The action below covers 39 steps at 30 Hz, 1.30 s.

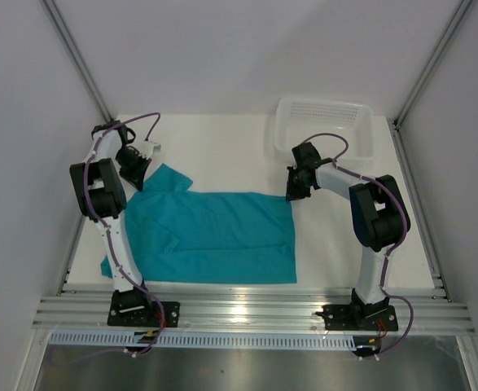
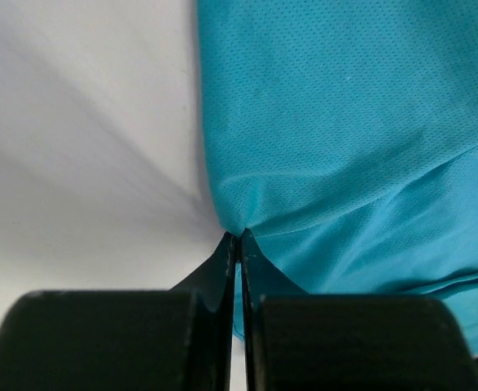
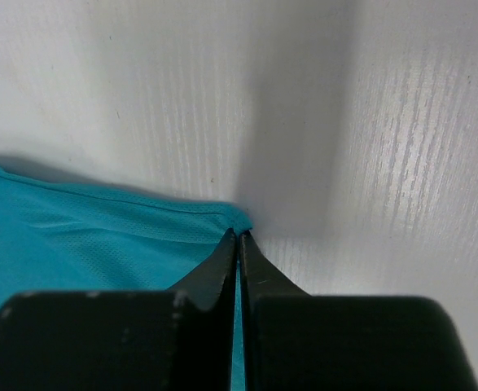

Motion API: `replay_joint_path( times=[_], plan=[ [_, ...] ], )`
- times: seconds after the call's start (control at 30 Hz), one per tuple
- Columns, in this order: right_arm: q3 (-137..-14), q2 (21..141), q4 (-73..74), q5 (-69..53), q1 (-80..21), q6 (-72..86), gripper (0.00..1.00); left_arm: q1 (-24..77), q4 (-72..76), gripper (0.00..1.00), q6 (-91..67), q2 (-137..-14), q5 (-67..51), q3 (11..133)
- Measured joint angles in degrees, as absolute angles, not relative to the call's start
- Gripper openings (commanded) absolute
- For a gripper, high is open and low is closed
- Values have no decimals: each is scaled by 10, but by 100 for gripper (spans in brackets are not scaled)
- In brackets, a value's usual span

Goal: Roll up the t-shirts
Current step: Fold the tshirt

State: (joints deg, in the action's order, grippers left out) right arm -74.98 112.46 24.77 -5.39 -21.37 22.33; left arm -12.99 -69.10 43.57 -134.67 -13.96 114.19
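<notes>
Top external: teal t-shirt (image 1: 214,236) lies spread flat on the white bench (image 1: 222,151), its near edge just beyond the arm bases, neck end to the left, hem to the right. No roll anywhere on it, not even a first turn. One sleeve sticks out at the far-left corner and a crease runs across the left part. So rolling proper hasn't begun; I'd put this at the grasp step

Left wrist: left hand (image 2: 237,238) has its fingers together, pinched on the fabric edge at the far-left of the shirt, cloth puckering into the tips. Right wrist: right hand (image 3: 239,235) likewise together, clamped on the far-right hem corner, teal caught between the tips, bench surface beyond. Both grips sit on the shirt's far edge, well apart from each other

Left to do, my read: the whole roll. Either fold the far edge over first or start turning it straight away, can't tell which from here

White plastic basket (image 1: 324,122) sits at the far right of the bench, beyond the right hand, not touching the shirt
</notes>
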Motion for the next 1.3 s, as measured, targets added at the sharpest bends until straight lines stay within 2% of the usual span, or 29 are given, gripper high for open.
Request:
replay_joint_path(
  times=[0.27, 0.6, 0.97, 1.3],
  plan=[
    [-739, 1101, 252, -55, -214, 221, 0, -133, -625, 1, 420, -1246, -160, 1034],
    [-729, 1057, 258, -70, -216, 209, 0, -149, -582, 1, 409, -1135, -188, 958],
    [-616, 909, 285, -86, -240, 204, 0, -185, -582, 0, 412, -1020, -198, 834],
    [-540, 858, 298, -95, -263, 213, 0, -205, -598, 1, 428, -956, -200, 759]
  ],
)
